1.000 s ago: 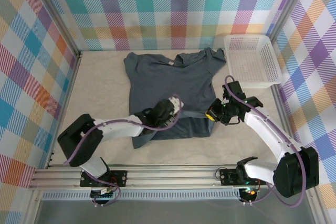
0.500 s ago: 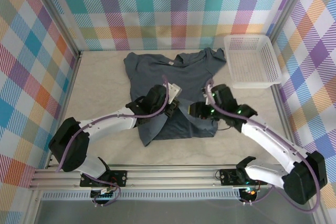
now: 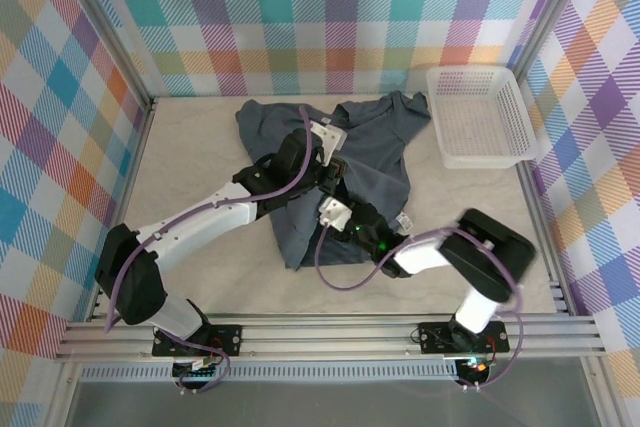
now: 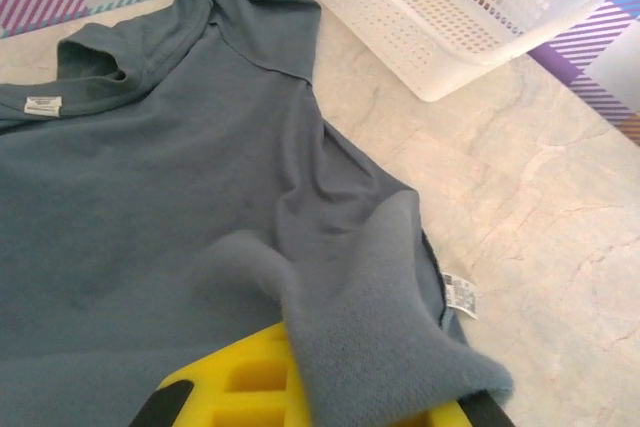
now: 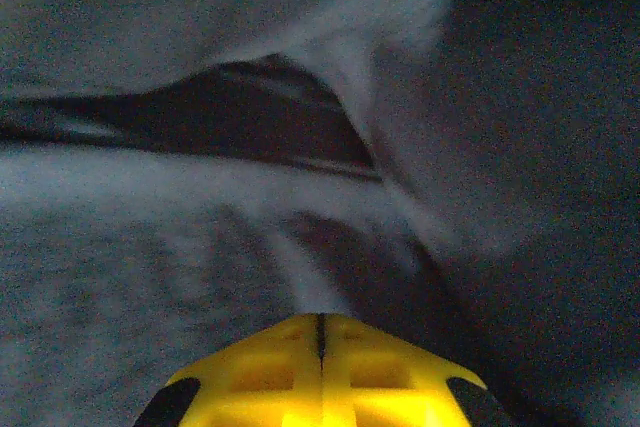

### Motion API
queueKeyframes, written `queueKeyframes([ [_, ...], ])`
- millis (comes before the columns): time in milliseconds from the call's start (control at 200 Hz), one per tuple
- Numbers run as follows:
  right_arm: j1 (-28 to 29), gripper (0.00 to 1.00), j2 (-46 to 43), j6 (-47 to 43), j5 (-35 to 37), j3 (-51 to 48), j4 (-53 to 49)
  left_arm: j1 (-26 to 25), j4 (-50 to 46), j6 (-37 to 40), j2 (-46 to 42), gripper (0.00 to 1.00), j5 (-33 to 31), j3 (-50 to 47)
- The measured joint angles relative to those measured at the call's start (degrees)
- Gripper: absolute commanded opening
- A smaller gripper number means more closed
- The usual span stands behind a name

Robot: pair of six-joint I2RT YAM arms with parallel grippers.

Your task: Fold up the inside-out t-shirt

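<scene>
The dark grey t-shirt (image 3: 372, 152) lay crumpled in the middle of the table (image 3: 195, 162), near the white basket (image 3: 470, 72). The left gripper (image 4: 300, 387) pinched a fold of its cloth. The right gripper (image 5: 320, 332) had its 2 fingers pressed together, right up against the cloth.

The t-shirt (image 3: 372, 147) has been bunched narrower, its near hem lifted by the left gripper (image 4: 320, 387) and carried closer to the basket (image 3: 490, 159); the right gripper (image 5: 320, 332) has been swung away from the basket onto the cloth's middle, and a white label (image 4: 459, 293) exposed
</scene>
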Motion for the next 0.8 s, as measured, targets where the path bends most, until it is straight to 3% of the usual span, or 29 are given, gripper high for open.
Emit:
queueKeyframes([
  [80,-0.5,0.00,8.0,-8.6,4.4,2.8,7.0,0.0,-3.0,-0.7,0.0,0.00,1.6,2.5],
  [150,-1.9,0.00,9.6,-11.8,6.5,4.7,8.2,0.0,-6.1,-0.9,0.0,0.00,2.8,5.2],
  [380,-9.1,0.00,6.0,-5.9,7.6,17.8,-9.4,0.0,-14.3,-4.3,-0.4,0.00,6.3,16.4],
  [570,-12.8,0.00,5.4,6.1,-1.4,31.7,-34.7,0.0,-18.3,-8.0,0.1,0.00,9.4,29.8],
  [800,-15.8,0.00,2.9,25.1,-21.7,35.5,-46.3,0.1,-21.6,-6.3,3.2,0.00,7.6,37.9],
])
